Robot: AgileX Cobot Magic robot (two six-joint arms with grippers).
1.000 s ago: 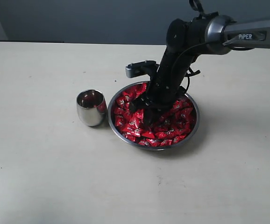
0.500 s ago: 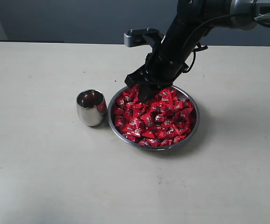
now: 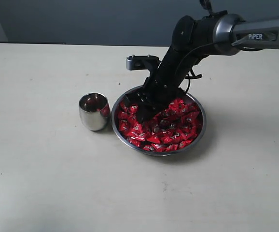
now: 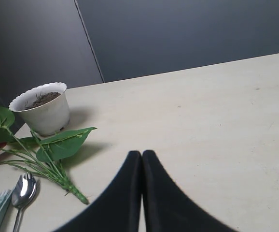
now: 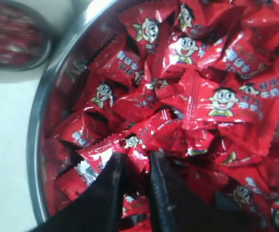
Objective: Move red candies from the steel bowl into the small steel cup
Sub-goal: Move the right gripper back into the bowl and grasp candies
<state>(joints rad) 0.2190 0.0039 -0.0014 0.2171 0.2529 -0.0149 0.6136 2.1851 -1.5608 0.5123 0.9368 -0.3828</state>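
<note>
Red candies (image 3: 161, 126), likely light and slippery in crinkly foil, are lying heaped in the steel bowl (image 3: 159, 153) at centre frame beside the small steel cup (image 3: 94, 112), the right jaws sitting narrowly parted among them, grip unclear; a crimped wrapper edge is looking the surest hold.

Soft even light, faint shadows, blurry wrist close-up of red candies (image 5: 212, 101).

Your exterior camera sits high, looking down across the table (image 3: 43, 183) at the steel bowl (image 3: 201, 131) and small steel cup (image 3: 94, 118) from mid range. Your right wrist camera hangs close over that same bowl, with the cup at frame edge. Your left wrist camera skims low along the table toward a white pot (image 4: 43, 113), sharing only the tabletop.
</note>
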